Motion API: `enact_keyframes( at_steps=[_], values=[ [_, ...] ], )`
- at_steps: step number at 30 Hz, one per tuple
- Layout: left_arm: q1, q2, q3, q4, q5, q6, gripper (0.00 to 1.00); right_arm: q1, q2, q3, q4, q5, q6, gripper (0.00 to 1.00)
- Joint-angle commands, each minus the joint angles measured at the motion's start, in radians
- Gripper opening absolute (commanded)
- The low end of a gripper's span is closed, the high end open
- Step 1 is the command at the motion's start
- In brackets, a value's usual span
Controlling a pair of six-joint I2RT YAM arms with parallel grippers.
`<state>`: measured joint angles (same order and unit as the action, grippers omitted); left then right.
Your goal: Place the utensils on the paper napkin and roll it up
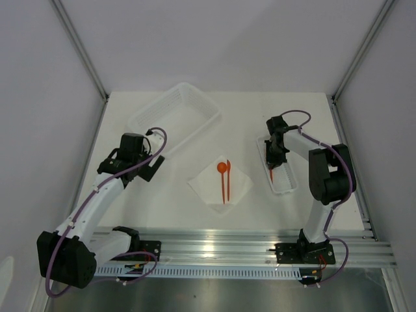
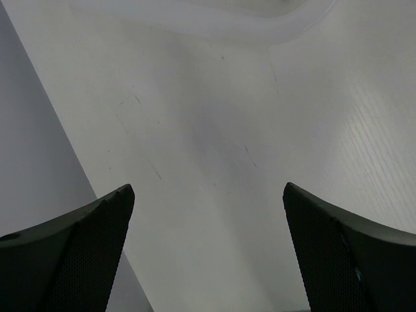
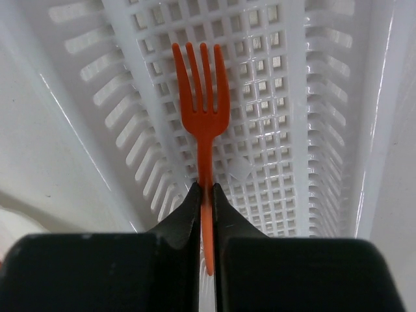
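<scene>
White table [image 1: 260, 214] held the tray [image 3: 84, 84] where my right pincer [image 3: 205, 190] gripped the fork [image 3: 203, 123], which, I judged, next needed lifting to the napkin [image 1: 205, 185].

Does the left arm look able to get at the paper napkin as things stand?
Probably yes. The left gripper is open and empty, and only bare table lies between it and the paper napkin. The basket sits off to the far side. Two utensils lie on the napkin.

Two utensils [image 1: 225, 179] on napkin [image 1: 241, 186], centre; basket [image 1: 195, 103] behind-left; tray [image 1: 290, 186] right, fork [image 3: 203, 110] over it in right pincer [image 3: 205, 190].
</scene>
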<state>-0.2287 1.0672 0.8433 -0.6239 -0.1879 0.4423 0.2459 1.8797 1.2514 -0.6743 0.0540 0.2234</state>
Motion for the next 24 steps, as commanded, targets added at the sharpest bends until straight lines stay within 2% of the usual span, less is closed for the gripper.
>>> enact_keyframes(
  at_steps=[1, 9, 18, 21, 22, 23, 24],
  values=[
    [0.005, -0.026, -0.006, 0.001, 0.028, -0.027, 0.99, 0.003, 0.009, 0.003, -0.001, 0.064, -0.004, 0.00],
    [0.005, -0.035, -0.007, -0.007, 0.050, -0.025, 1.00, 0.012, -0.062, 0.037, -0.030, 0.158, -0.019, 0.00],
    [0.005, -0.038, -0.006, -0.008, 0.071, -0.027, 0.99, 0.070, -0.148, 0.114, -0.073, 0.429, -0.024, 0.00],
    [0.005, -0.041, -0.006, -0.008, 0.082, -0.027, 1.00, 0.125, -0.189, 0.146, -0.099, 0.541, 0.010, 0.00],
    [0.005, -0.042, -0.006, -0.007, 0.084, -0.028, 1.00, 0.177, -0.203, 0.170, -0.113, 0.581, 0.030, 0.00],
    [0.005, -0.044, -0.004, -0.010, 0.087, -0.028, 0.99, 0.209, -0.236, 0.181, -0.123, 0.577, 0.075, 0.00],
    [0.005, -0.044, -0.006, -0.008, 0.091, -0.030, 0.99, 0.280, -0.254, 0.190, -0.123, 0.508, 0.108, 0.00]
  ],
)
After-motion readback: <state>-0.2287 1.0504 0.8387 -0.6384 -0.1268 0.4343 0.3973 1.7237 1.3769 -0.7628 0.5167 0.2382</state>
